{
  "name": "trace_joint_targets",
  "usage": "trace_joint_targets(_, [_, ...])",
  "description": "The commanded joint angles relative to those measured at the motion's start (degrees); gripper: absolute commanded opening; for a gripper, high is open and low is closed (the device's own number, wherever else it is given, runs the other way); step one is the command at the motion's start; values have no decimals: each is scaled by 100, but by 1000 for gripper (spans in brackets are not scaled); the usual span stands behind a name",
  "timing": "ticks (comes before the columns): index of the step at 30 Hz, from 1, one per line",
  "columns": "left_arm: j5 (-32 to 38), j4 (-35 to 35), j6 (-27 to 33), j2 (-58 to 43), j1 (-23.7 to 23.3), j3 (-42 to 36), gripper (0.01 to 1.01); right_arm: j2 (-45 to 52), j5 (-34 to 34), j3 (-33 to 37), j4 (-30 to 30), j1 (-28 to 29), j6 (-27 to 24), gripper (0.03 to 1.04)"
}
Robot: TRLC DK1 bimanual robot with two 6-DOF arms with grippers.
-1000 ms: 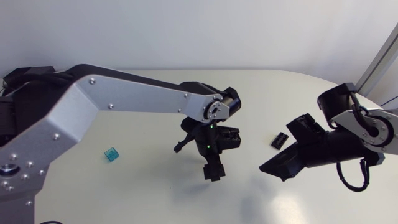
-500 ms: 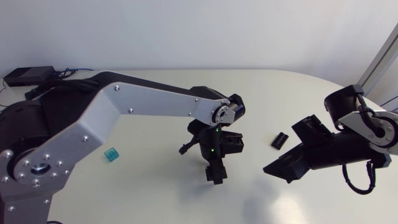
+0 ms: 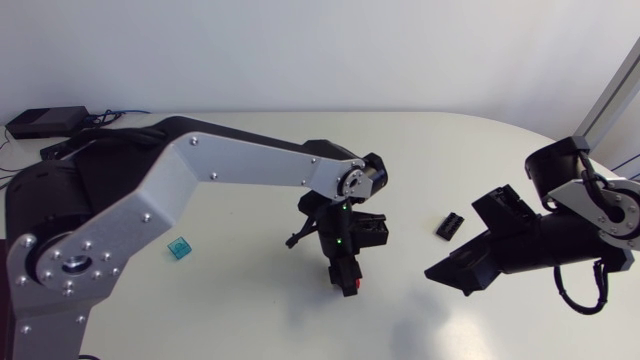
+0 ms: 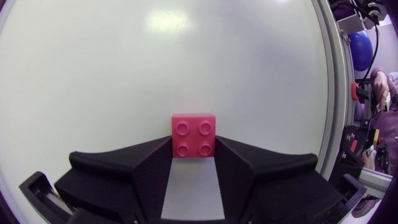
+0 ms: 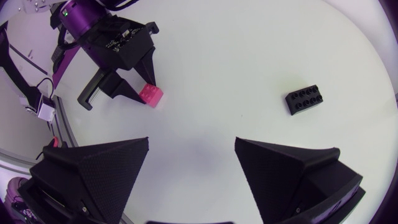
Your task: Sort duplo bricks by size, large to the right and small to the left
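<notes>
Fingers (image 4: 149, 168) of the left gripper (image 4: 194, 150) pinch a red brick (image 4: 194, 135) at their tips, one finger against each of two opposite sides. The red brick is square, two studs by two, studs up, so it has no long axis; it sits low on the table (image 3: 250, 310), near mid-table. The fingers (image 5: 99, 174) of the right gripper (image 5: 192, 142) are spread wide with nothing between them; this gripper hangs well to the right-arm side of the red brick. A black brick (image 3: 452, 224), two studs by four, lies flat, studs up, also right of the red brick and apart from it, one short end turned roughly toward it. A small teal brick (image 3: 179, 248) lies well to the left of the red brick.

Against the frame one second earlier, the left gripper has shifted slightly toward the near table edge, and the red brick now shows beneath its tips in the head view. The black and teal bricks have not moved.
</notes>
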State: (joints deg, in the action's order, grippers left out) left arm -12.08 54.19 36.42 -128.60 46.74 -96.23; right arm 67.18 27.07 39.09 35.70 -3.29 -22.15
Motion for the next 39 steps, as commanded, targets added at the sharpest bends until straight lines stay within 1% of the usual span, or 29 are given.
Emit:
trace_joint_targets(1, [-5,30,110,10,-130,148,292,-56,44,-121,103,56,-140,995])
trace_joint_targets(5, [-5,-111,181,528,-473,737,292,-38,44,-7,103,118,-88,995])
trace_joint_targets(10, [3,-375,383,1346,-1071,1818,292,76,26,134,51,118,62,995])
trace_joint_targets(15, [56,-506,778,2031,-1976,2758,292,199,18,231,7,118,150,995])
trace_joint_targets(19, [127,-612,1174,2374,-2705,3294,292,296,-9,248,-151,118,238,995])
trace_joint_targets(22, [162,-700,1420,2436,-3198,3497,292,472,-105,310,-248,162,308,995])
trace_joint_targets(26, [276,-858,1622,2427,-3593,3637,292,586,-360,354,-406,197,431,995])
trace_joint_targets(31, [364,-963,1789,2348,-3892,3620,292,709,-527,415,-547,364,422,995])
trace_joint_targets(33, [390,-999,1824,2295,-3997,3593,292,841,-721,424,-740,443,387,995])
trace_joint_targets(37, [504,-1139,1921,2154,-4191,3576,292,1315,-782,582,-890,654,167,995])
trace_joint_targets(39, [531,-1192,1947,2084,-4279,3567,292,1570,-800,749,-951,768,141,995])
